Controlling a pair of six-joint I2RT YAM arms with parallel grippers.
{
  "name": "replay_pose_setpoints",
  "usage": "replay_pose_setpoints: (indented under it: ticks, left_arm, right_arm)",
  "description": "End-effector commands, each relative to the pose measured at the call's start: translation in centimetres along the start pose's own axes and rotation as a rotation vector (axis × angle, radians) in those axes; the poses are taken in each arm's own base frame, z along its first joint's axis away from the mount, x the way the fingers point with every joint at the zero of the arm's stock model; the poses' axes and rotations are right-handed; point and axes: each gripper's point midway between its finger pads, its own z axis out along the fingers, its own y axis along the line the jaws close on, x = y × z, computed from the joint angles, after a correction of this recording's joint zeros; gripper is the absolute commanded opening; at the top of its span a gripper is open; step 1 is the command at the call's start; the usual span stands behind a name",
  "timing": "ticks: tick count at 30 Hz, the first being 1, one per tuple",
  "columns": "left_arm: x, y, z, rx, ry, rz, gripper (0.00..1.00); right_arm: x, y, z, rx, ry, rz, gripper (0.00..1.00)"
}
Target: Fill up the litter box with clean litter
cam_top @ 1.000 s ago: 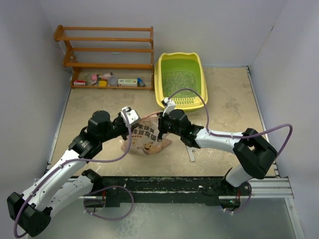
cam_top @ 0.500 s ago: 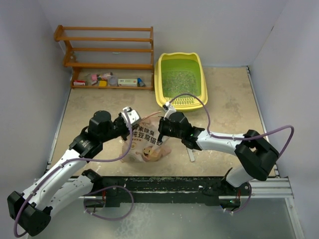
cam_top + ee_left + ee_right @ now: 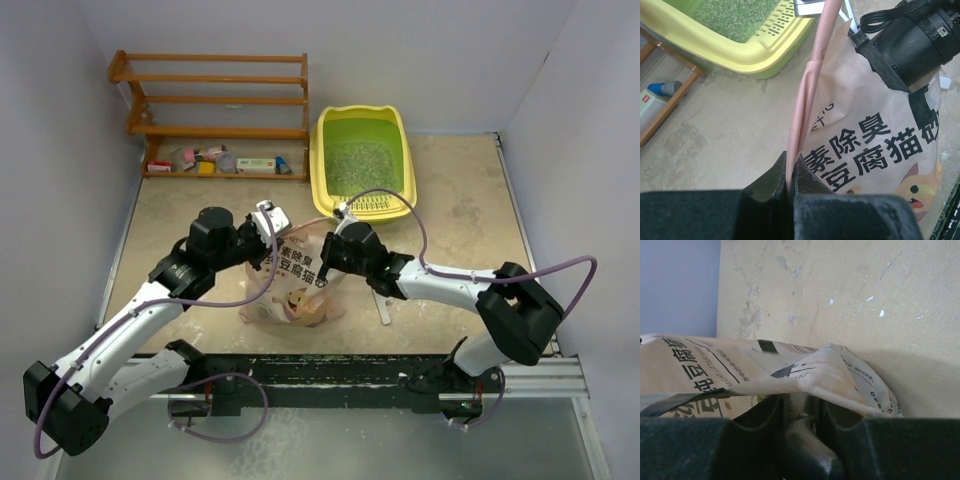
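Litter box (image 3: 365,207) holds some clean litter (image 3: 352,165); our left hand (image 3: 790,170) and right hand (image 3: 800,407) each pinch the litter bag (image 3: 295,285), so next we lift and tip it.

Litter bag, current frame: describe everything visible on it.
The bag is crinkled pink-tan film with black Chinese print and a cartoon face. It sits on the beige table, short of the litter box. The left hand pinches its pink top edge; the right hand grips another fold.

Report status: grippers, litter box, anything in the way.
Left gripper, right gripper shut on bag. Litter box holds some litter. No obstruction seen.
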Motion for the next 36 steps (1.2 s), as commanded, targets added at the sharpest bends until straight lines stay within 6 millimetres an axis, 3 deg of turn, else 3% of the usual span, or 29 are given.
replay_pose_setpoints:
  ticks: [1, 11, 20, 30, 36]
  left_arm:
    - [-9.1, 2.8, -1.1, -0.092, -0.251, 0.129, 0.00]
    - [-12.0, 4.7, 0.3, -0.135, -0.299, 0.194, 0.00]
    - [-13.8, 5.5, -0.9, -0.183, -0.336, 0.225, 0.00]
    - [-9.2, 3.3, -2.5, -0.164, -0.305, 0.159, 0.00]
    - [-8.0, 2.5, -3.2, -0.158, -0.324, 0.140, 0.00]
  right_arm:
    - [-2.2, 4.1, -0.9, -0.109, -0.006, -0.005, 0.00]
    - [-6.3, 4.2, -0.3, -0.128, -0.069, -0.002, 0.00]
    - [-7.7, 4.0, 0.6, -0.135, -0.075, 0.002, 0.00]
    - [-6.6, 5.3, 0.2, -0.224, -0.024, 0.059, 0.00]
    - [-7.5, 5.9, -0.8, -0.217, -0.054, 0.066, 0.00]
